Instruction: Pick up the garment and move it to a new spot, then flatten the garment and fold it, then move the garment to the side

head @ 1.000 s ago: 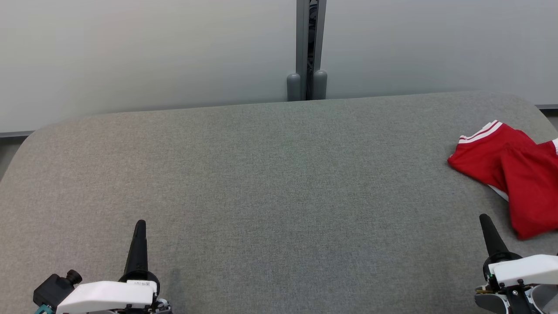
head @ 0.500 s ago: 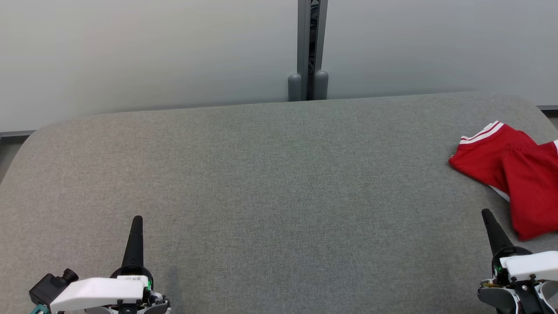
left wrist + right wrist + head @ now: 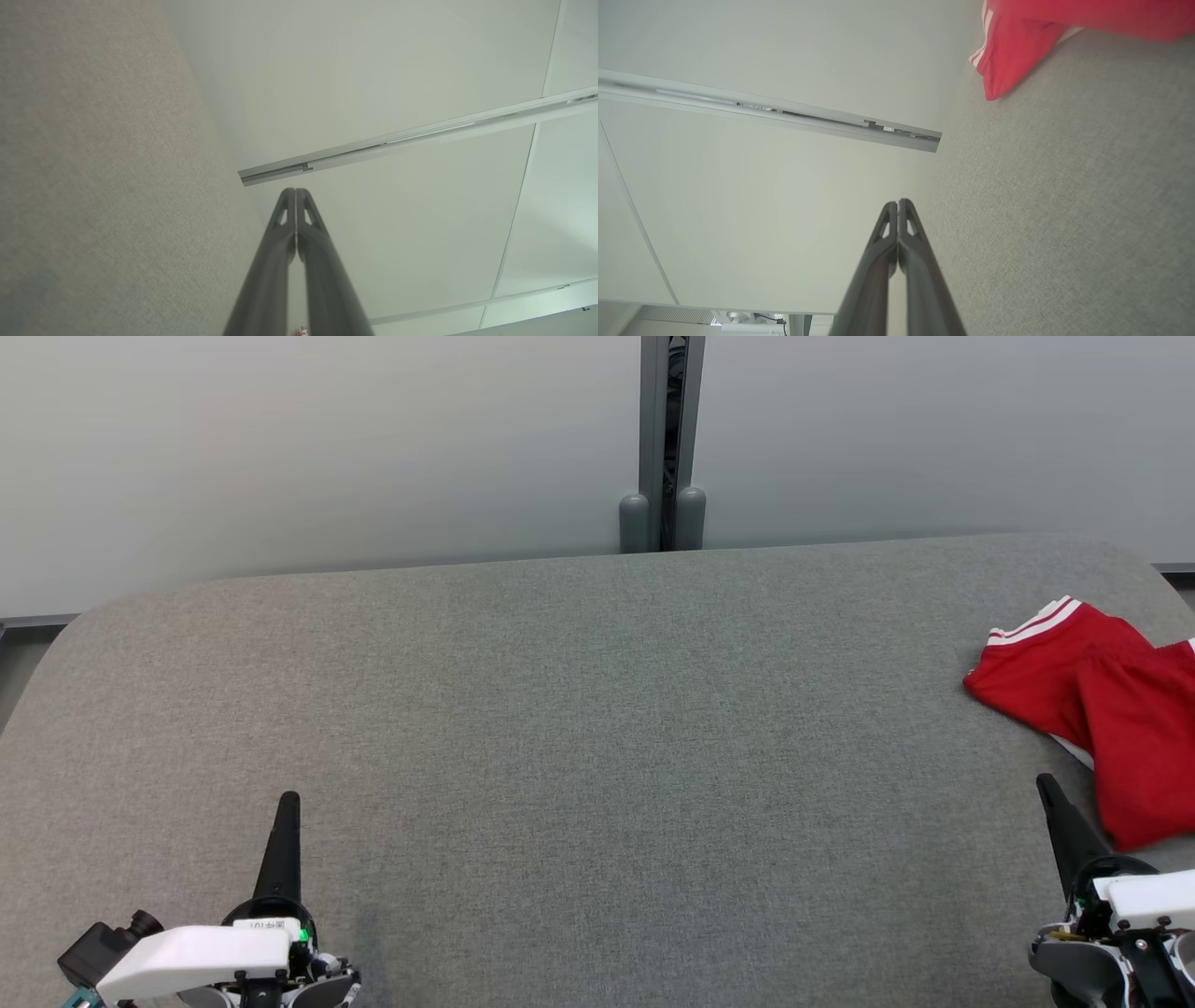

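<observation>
**Q.** Where does the garment (image 3: 1088,700) lie?

**A.** At the right edge of the head view, on the grey cloth-covered table (image 3: 579,709), partly cut off by the frame. It is red with white stripes at one hem. In the right wrist view it fills the upper right corner (image 3: 1017,51).

**Q.** And the two tools?

**A.** The left gripper (image 3: 288,800) sits at the lower left of the head view and the right gripper (image 3: 1044,782) at the lower right, just beside the garment's near edge but apart from it. Each wrist view shows its own pair of fingers pressed together tip to tip (left (image 3: 295,191), right (image 3: 899,203)) with nothing between them.

**Q.** How far along is the task?

**A.** Neither tool holds the cloth. The garment looks doubled over in layers and lies off to one side, with the middle of the table bare. That would fit a fold finished and set aside. It may instead be an untidy heap awaiting its first lift, since the frame edge hides too much of it to judge how neat it is. If so, every step is left.

**Q.** Any containers?

**A.** No. The garment rests directly on the table. Behind it stand a pale wall and a grey post (image 3: 665,429).
</observation>
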Tool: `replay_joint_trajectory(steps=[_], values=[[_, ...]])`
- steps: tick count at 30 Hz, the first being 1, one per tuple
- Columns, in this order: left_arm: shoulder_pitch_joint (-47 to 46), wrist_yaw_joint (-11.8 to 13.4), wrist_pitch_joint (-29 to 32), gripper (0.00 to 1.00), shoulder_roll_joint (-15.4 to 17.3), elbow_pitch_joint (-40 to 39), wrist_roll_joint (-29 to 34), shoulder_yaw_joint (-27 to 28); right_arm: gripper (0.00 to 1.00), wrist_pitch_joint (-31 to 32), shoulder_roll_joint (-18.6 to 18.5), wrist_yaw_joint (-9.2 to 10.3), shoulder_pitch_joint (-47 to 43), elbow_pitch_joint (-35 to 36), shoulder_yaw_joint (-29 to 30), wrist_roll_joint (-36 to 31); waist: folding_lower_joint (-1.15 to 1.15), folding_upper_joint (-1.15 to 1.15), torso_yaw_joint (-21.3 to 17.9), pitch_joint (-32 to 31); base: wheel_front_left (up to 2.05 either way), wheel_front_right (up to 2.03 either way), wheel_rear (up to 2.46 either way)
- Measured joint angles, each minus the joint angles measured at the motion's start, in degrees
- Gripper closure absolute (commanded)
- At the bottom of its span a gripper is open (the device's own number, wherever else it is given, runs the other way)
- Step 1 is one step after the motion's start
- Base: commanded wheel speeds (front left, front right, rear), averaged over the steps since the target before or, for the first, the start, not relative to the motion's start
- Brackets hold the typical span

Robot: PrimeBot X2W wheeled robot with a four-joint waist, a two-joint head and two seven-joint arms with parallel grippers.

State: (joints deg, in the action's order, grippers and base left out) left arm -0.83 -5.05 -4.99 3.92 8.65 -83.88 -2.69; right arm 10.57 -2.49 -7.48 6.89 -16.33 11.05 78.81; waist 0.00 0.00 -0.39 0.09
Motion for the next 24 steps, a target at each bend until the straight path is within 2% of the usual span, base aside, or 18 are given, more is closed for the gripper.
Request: replay_joint_trajectory(steps=[24], values=[[-1.08,-0.94,1.53,1.00,0.15,0.09,-8.78,0.79,1.00,3.54,-0.09,0.00,0.84,0.08,1.79,10.16,0.00,0.00,0.32,-0.07,0.00,0.00,0.00]])
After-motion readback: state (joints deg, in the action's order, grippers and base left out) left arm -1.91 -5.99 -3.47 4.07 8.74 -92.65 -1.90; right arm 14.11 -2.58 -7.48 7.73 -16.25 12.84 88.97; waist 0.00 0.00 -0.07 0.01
